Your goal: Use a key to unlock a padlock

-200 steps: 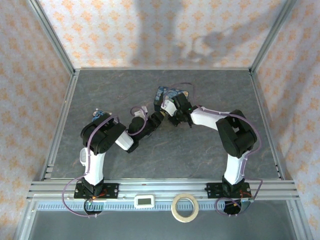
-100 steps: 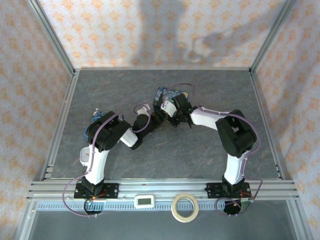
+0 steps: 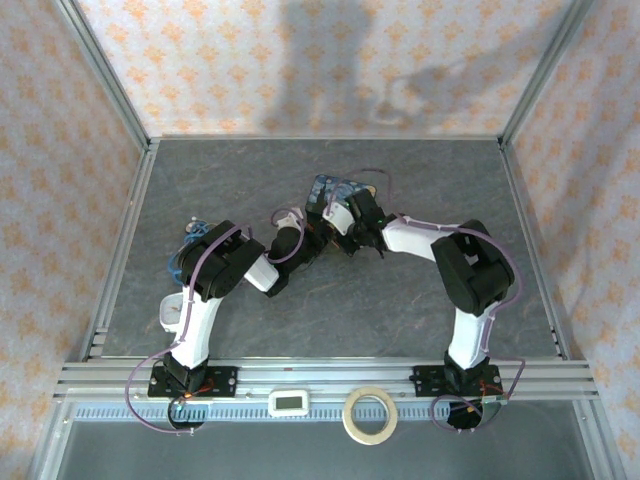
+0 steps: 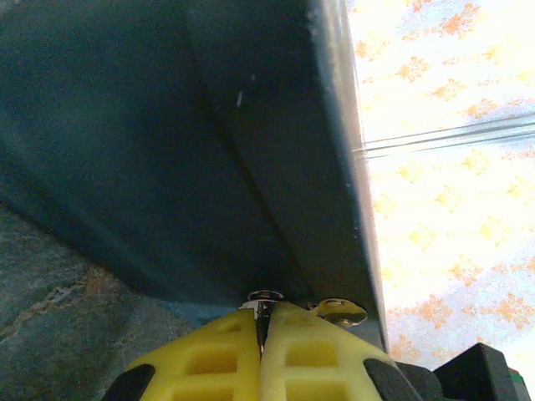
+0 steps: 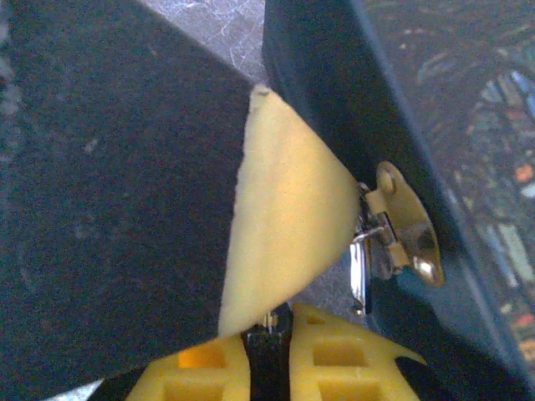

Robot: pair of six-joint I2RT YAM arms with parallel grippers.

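Note:
Both grippers meet at the front of the blue painted tin (image 3: 328,187) in the middle of the table. My left gripper (image 4: 264,307) is shut, its yellow pads pinching a thin silvery sliver, the key (image 4: 263,322), right under the tin's dark wall (image 4: 167,125) and beside its brass clasp (image 4: 338,311). My right gripper (image 5: 269,324) is shut on a small dark body with a metal glint, apparently the padlock (image 5: 269,338). A silvery shackle bar (image 5: 359,280) hangs at the clasp (image 5: 405,238). The left gripper's pale fingertip (image 5: 288,217) crosses just above my right fingers.
The tin (image 5: 468,125) stands close on the right in the right wrist view, grey table beyond it. A tape roll (image 3: 369,415) and a white timer (image 3: 289,402) lie in front of the base rail (image 3: 330,375). A white object (image 3: 172,315) sits by the left arm.
My left gripper has closed on the key and its arm has edged right and forward toward the tin. The right arm has barely moved.

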